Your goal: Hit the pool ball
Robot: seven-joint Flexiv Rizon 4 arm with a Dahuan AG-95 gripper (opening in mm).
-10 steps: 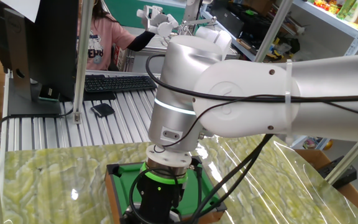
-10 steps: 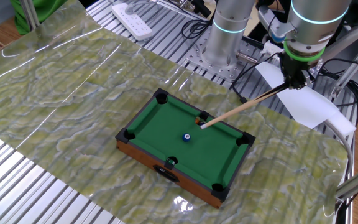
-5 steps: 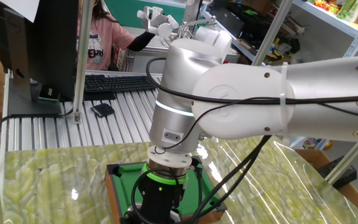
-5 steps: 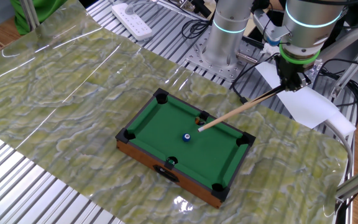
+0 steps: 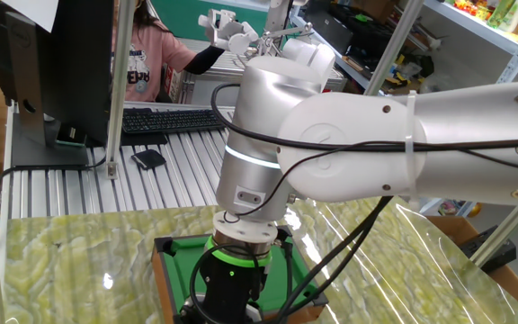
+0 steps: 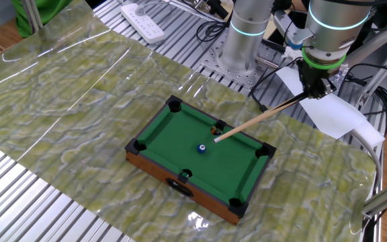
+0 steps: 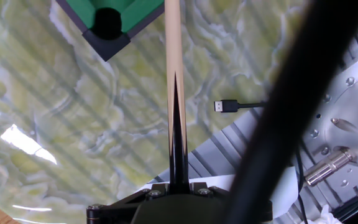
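Note:
The tiny blue pool ball [image 6: 201, 148] lies near the middle of the miniature green pool table [image 6: 180, 131]. My gripper [image 6: 316, 89] is shut on the butt of the long wooden cue stick [image 6: 261, 117], above the table's far right side. The cue slopes down to a tip a short way right of and behind the ball, apart from it. In the hand view the cue stick [image 7: 173, 68] runs straight up from the gripper [image 7: 178, 185] past a black corner pocket [image 7: 107, 23]; the ball is out of that view. In the first fixed view my arm hides most of the pool table [image 5: 176, 255].
A white paper sheet [image 6: 328, 107] lies under the gripper's side. A USB cable end [image 7: 224, 106] lies on the marbled mat [image 6: 72, 101]. A power strip [image 6: 143, 20] and the robot base [image 6: 244, 40] stand at the back. A person [image 5: 142, 54] sits behind a keyboard [image 5: 174, 119].
The gripper and cue shifted slightly left toward the ball between one second and half a second ago; since then nothing has visibly moved. The ball has stayed in place.

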